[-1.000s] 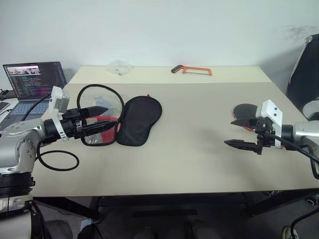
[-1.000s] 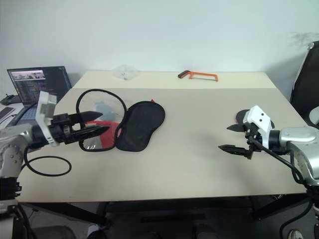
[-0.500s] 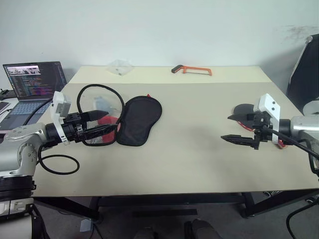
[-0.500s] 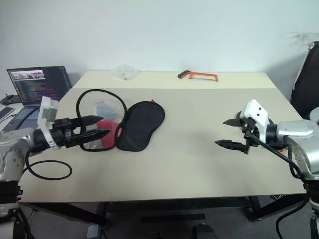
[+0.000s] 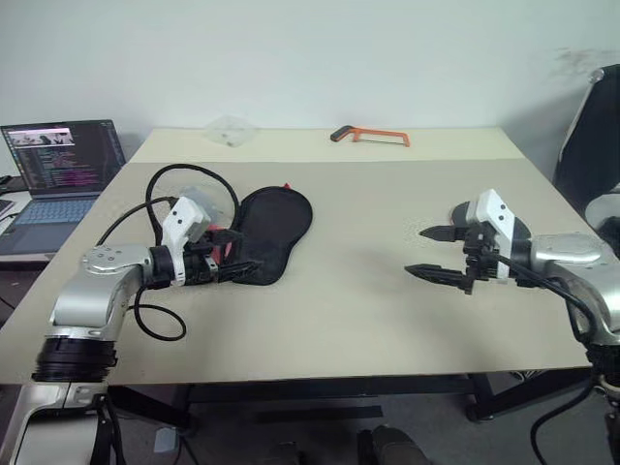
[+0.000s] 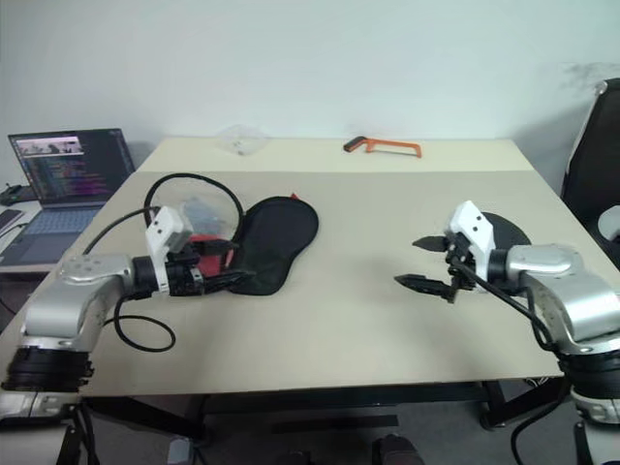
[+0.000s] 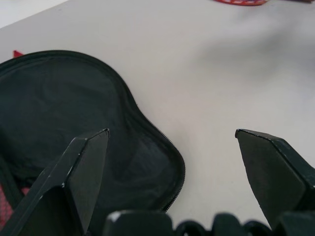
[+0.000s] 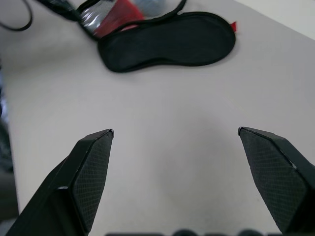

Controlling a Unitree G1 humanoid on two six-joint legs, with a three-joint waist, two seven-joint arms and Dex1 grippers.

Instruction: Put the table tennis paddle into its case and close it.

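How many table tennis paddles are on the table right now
1. The table tennis paddle lies near the table's right edge, behind the open right gripper. The open case hides no obvious second one.

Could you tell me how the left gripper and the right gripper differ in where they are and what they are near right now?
The left gripper sits low at the narrow end of the open case, one finger over its dark lining; the right gripper hovers above bare table, apart from the case. The right gripper has the table tennis paddle just behind it; the left gripper is far from it. Both are open and empty, pointing inward.
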